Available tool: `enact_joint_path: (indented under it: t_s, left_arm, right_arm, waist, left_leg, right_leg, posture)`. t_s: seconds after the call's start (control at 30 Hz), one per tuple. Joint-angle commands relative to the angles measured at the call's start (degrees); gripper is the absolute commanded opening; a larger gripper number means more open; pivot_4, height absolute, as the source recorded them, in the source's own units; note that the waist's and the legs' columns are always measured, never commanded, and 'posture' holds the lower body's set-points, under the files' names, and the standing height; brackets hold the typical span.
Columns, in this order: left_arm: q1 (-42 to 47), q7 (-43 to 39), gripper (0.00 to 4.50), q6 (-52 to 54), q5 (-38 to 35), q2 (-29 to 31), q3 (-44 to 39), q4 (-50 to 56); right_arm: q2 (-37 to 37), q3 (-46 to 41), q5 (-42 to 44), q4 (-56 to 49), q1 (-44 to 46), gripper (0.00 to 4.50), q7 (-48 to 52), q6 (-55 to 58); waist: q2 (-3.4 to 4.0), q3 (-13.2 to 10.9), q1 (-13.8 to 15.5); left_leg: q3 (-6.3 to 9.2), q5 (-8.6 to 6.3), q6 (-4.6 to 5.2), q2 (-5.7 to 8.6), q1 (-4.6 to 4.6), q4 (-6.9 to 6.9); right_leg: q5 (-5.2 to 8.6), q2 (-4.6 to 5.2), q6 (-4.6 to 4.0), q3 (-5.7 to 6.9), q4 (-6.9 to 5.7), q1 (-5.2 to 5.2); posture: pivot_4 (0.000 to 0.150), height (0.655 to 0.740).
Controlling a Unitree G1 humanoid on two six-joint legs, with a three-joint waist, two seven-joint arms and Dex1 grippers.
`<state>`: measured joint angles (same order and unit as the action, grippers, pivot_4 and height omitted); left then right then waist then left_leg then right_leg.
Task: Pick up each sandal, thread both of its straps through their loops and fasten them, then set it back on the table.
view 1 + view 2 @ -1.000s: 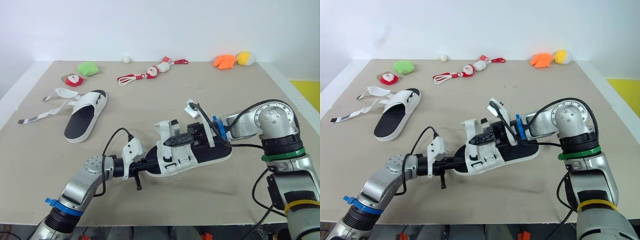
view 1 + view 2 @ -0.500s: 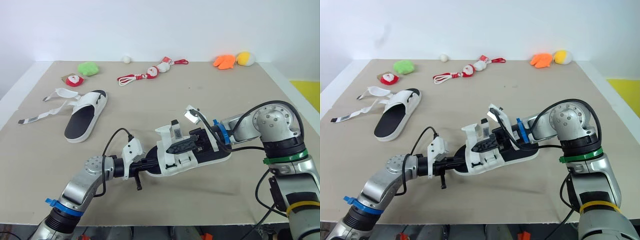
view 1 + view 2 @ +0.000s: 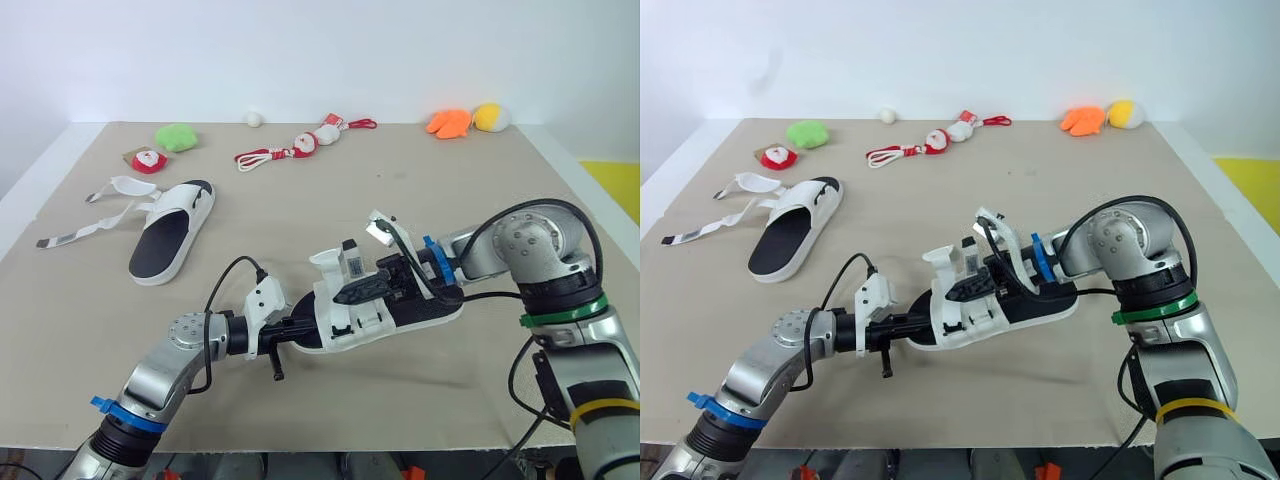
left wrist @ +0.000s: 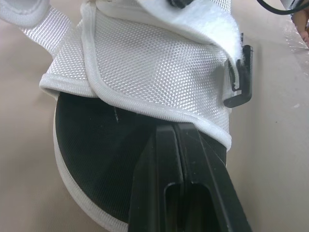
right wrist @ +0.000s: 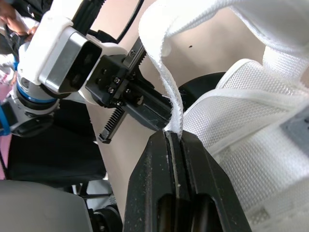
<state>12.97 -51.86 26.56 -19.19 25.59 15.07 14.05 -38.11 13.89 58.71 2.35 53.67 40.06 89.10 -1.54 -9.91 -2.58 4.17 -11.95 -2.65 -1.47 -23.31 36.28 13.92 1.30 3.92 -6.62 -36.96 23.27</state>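
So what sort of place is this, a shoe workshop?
Probably a robot test lab. A beige-covered table against a white wall carries props: a white strap sandal with black footbed, a green plush toy, an orange plush toy. The robot's left claw and right claw grip a second white sandal.

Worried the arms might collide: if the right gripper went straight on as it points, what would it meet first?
Past the strap the right gripper pinches, probably the left gripper, lying close ahead holding the sandal; depth is unclear.

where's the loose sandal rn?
In the eye views, the loose sandal lies flat on the table's left side, straps undone, just nearer the robot than the red toy and far left of the held sandal.
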Motion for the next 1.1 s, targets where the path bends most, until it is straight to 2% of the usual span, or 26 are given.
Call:
enact_joint_path:
  t_s: [0.03, 0.53, 0.73, 1.1]
  left_arm:
    - [-1.81, 0.42, 0.0, 1.64, 1.47, 0.03, 2.71, -2.62]
    - [-1.33, 0.5, 0.0, 1.6, 1.56, -0.45, 2.91, -2.99]
    - [-1.15, 0.52, 0.0, 1.6, 1.54, -0.58, 2.83, -3.25]
    - [-0.98, 0.56, 0.0, 1.39, 1.57, -0.87, 2.87, -3.64]
  right_arm:
    - [-0.95, 2.3, -2.76, -3.9, 0.07, 0.02, 2.86, -1.43]
    - [-3.76, 6.0, -9.45, -11.61, 0.4, 0.02, 11.03, -6.8]
    - [-7.57, 10.69, -12.84, -15.78, -0.95, 0.02, 14.97, -9.59]
    - [-8.83, 13.06, -16.55, -17.57, -2.14, 0.02, 17.67, -12.28]
  waist:
    - [0.0, 0.0, 0.0]
    - [0.01, -0.01, 0.02]
    - [0.01, -0.01, 0.1]
    - [0.0, -0.01, 0.15]
  left_leg:
    - [0.0, 0.0, 0.0, 0.0, 0.0, 0.0]
    - [0.0, -0.01, -0.01, 0.05, 0.0, 0.01]
    - [0.01, -0.01, -0.01, 0.11, -0.01, 0.01]
    - [0.01, -0.01, -0.03, 0.2, -0.02, 0.03]
  right_leg:
    - [0.0, 0.0, 0.01, 0.0, 0.0, 0.0]
    - [0.02, 0.06, 0.03, 0.0, 0.0, 0.0]
    - [0.03, 0.13, 0.05, 0.0, 0.01, 0.0]
    - [0.04, 0.21, 0.09, 0.01, 0.04, -0.03]
  posture:
    - [0.15, 0.74]
    - [0.15, 0.74]
    - [0.15, 0.74]
    - [0.15, 0.74]
